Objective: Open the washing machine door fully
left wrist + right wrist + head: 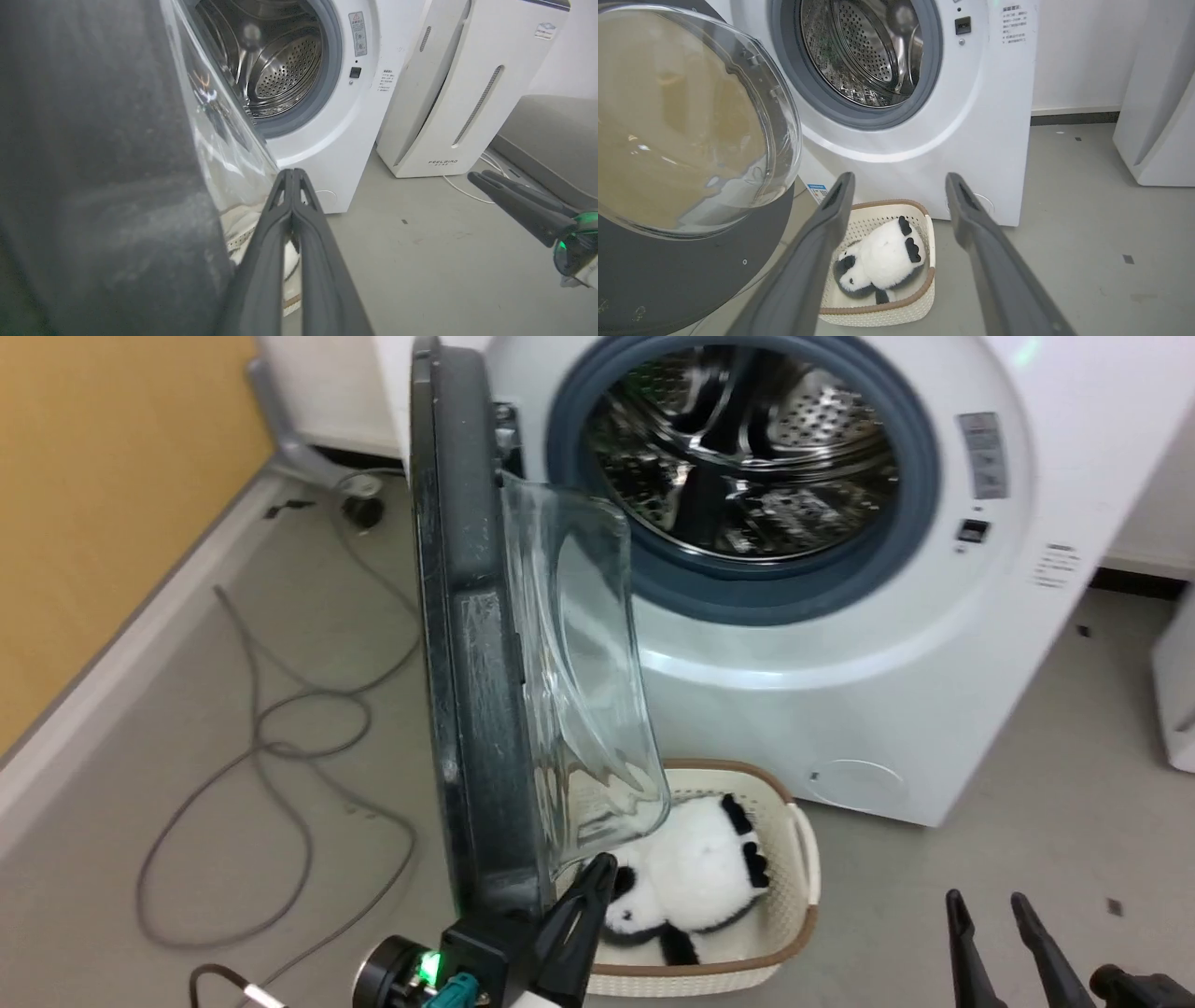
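Observation:
The washing machine (840, 691) is white, its steel drum (747, 448) exposed inside a grey gasket. The washing machine door (485, 663) stands swung out edge-on toward me, hinged at the left, with its clear glass bowl (579, 681) bulging to the right. My left gripper (597, 873) is shut, fingertips against the door's lower inner edge below the glass, nothing between them; in the left wrist view that left gripper (293, 173) sits beside the dark door frame (93, 163). My right gripper (988, 901) is open at the lower right, apart from the door (682, 140).
A cream basket (803, 887) holding a panda plush (691, 877) sits on the floor under the door. Grey cables (280, 737) loop on the floor at left beside a yellow wall (103, 504). A white appliance (467, 84) stands right of the washer.

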Tool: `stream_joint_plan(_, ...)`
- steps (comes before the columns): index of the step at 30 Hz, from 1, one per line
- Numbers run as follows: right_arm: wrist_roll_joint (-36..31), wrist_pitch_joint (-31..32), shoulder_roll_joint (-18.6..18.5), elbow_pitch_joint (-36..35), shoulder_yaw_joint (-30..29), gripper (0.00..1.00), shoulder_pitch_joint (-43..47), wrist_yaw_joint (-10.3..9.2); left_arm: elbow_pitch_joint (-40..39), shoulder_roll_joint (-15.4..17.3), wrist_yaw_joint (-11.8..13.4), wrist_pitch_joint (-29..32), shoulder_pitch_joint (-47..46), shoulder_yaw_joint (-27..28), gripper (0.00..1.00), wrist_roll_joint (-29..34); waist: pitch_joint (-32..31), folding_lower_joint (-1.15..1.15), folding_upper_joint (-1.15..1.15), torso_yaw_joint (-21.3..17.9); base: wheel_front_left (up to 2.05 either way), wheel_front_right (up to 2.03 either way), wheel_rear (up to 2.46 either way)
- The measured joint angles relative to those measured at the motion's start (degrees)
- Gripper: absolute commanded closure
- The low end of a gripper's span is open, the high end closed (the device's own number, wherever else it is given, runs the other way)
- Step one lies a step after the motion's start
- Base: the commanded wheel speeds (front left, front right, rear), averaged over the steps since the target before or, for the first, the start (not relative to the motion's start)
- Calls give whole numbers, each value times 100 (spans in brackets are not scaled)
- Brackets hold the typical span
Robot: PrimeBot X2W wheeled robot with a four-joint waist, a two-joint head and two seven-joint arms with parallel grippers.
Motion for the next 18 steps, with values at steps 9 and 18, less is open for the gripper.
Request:
stream_joint_plan(9, 101, 0, -20, 55, 65, 0, -5, 0, 26, 44, 66, -26, -122, 91, 100, -53, 74, 0, 0, 713, 0, 0, 0)
stream_joint_plan(18, 135, -1, -67, 97, 267, 0, -153, 0, 22, 185, 249, -111, -121, 493, 100, -171, 187, 0, 0, 1312, 0, 0, 0)
